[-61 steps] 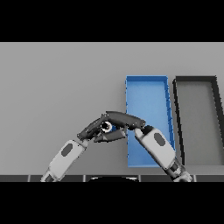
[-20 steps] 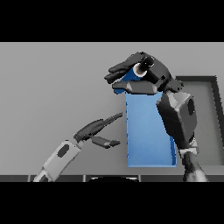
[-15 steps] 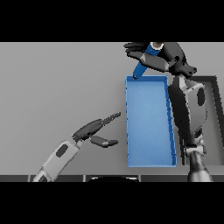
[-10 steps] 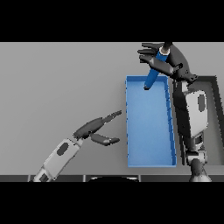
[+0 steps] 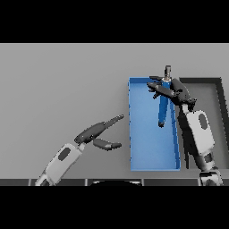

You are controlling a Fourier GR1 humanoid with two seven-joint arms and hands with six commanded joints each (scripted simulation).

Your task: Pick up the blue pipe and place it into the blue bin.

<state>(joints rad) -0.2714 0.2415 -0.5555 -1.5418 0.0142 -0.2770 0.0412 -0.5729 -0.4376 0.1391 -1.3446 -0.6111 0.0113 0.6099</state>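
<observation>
Head view: the right hand grips the top of the blue pipe, which hangs down, long and straight, over the blue bin. The left hand rests open, far off.

The upper part of the blue pipe is covered by the right robot hand, and those fingers grip it. That arm also conceals part of the blue bin's right wall and the left wall of the dark bin beside it, and the dark bin's right side is cut by the picture's edge. The left robot hand shows in full, but its arm is cut off at the lower edge.
</observation>
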